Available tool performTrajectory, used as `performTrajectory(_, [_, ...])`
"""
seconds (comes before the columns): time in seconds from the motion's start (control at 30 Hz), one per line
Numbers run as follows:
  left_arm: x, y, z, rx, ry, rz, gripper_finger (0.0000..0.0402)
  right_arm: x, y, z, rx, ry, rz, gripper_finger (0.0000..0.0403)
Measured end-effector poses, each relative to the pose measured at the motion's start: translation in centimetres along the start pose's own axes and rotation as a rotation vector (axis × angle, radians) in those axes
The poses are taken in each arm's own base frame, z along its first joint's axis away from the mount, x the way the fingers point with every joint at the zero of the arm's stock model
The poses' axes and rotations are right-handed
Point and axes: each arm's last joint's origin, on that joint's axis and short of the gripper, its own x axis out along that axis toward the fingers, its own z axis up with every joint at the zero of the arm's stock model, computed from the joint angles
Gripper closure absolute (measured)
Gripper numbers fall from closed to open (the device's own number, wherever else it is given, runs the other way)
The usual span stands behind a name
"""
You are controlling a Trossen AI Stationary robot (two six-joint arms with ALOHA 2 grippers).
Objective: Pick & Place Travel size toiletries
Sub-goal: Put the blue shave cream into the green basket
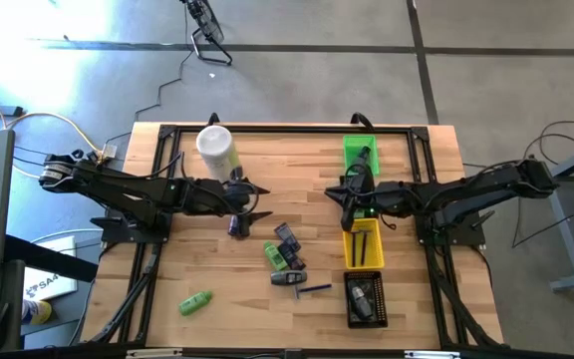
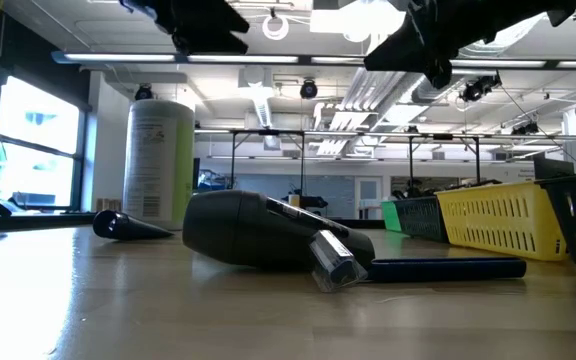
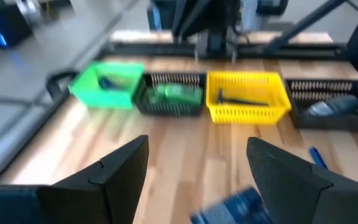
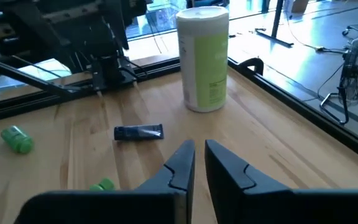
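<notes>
On the wooden tabletop (image 1: 267, 299) the travel-size toiletries lie mostly loose in the middle and toward the near edge: a blue-purple tube (image 1: 235, 225) just beside the left pincer (image 1: 251, 202), a cluster of a dark grey tube (image 1: 288, 239), a bright green mini bottle (image 1: 276, 256) and another grey piece (image 1: 289, 278) touching or nearly touching one another, a thin dark stick (image 1: 314, 289) just beside that cluster, and a second green mini bottle (image 1: 195, 302) lying well apart near the front left. Along the right side runs a row of small bins: a green bin (image 1: 359, 149) at the far end, then a dark bin (image 3: 169, 101) holding green items, a yellow bin (image 1: 363, 244) with thin dark sticks inside, and a black bin (image 1: 365, 300) with dark items in it. The left pincer hangs above the tabletop near the large pale-green canister (image 1: 217, 152) with a white lid, its two fingers (image 3: 114, 174) standing wide apart with nothing between them. The right pincer (image 1: 352, 189) hovers over the row of bins between the green and yellow ones; in its wrist view the fingers (image 4: 178, 167) are drawn nearly together with only a narrow gap, and nothing shows between them. From table height a dark grey tube (image 2: 258, 230) lies on its side in front, the yellow bin (image 2: 498, 220) behind it to the right.
</notes>
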Motion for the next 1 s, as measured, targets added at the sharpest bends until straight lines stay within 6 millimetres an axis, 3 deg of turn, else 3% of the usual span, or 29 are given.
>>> performTrajectory(0.4, [-0.6,0.2,-3.4,-0.317,0.356,0.037,0.0137,0.0,0.1,0.0,-0.002,0.001,0.004,0.0373])
performTrajectory(0.67, [-1.2,0.7,-5.7,-0.499,0.564,0.222,0.0137,0.0,0.1,0.0,-0.002,0.001,0.004,0.0373])
performTrajectory(1.0, [0.9,0.3,-8.9,-0.579,0.734,0.428,0.0137,0.0,0.1,-0.1,-0.006,0.009,0.002,0.0373])
